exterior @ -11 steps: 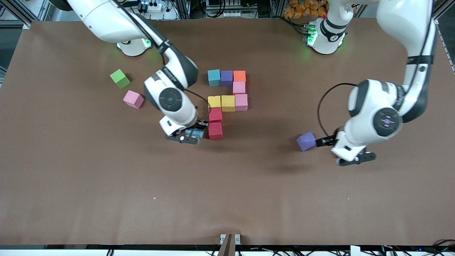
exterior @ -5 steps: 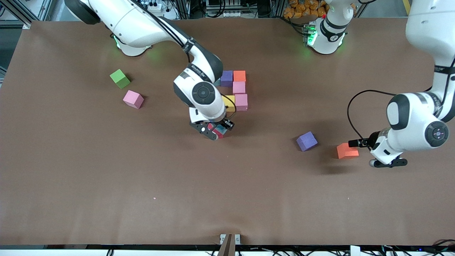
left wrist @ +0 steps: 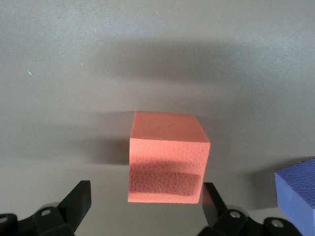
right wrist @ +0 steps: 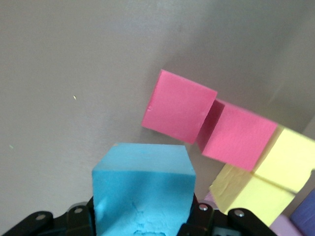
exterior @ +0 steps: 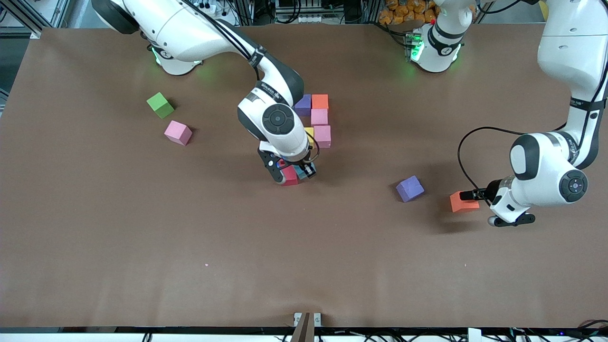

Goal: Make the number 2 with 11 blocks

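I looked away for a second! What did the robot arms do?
The right tool, holding a light blue block, swung over to the red blocks. The left tool left the purple block and moved, open, to the orange block. The green cube and loose pink block stayed put.

Evenly lit from overhead, with soft shadows on the table (exterior: 95, 213) under both arms. Sharp across the front view; slightly soft at wrist-view edges. No glare.

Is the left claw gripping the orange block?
No: in the left wrist view the left claw stands open, its fingers apart from the orange block resting on the table.
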Robot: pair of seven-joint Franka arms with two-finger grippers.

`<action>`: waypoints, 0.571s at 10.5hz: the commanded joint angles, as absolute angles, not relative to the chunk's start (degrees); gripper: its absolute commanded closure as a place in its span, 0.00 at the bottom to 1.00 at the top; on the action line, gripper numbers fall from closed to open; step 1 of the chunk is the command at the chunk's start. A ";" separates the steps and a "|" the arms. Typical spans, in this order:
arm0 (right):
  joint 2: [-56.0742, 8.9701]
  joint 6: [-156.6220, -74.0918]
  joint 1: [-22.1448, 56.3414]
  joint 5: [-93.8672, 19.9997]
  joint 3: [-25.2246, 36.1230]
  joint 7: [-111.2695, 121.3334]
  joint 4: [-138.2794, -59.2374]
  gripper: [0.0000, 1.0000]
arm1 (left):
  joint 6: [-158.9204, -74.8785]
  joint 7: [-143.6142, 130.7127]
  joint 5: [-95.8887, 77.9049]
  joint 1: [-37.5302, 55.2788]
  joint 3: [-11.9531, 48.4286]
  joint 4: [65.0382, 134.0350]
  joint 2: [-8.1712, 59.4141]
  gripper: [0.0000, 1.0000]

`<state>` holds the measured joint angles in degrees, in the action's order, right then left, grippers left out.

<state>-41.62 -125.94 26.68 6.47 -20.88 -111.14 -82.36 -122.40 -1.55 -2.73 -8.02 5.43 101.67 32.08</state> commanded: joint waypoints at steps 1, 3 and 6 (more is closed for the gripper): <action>-44.55 -128.49 27.25 5.98 -20.65 -119.33 -79.89 0.72 | -122.69 -2.02 -4.22 -7.82 5.71 101.60 31.73 0.00; -45.79 -129.02 28.64 6.41 -20.57 -121.81 -79.89 0.72 | -122.87 -2.02 -5.09 -7.74 5.71 101.16 32.60 0.00; -46.58 -129.11 29.00 6.42 -19.95 -124.01 -79.89 0.75 | -122.87 -2.02 -5.10 -7.73 5.71 99.76 33.83 0.00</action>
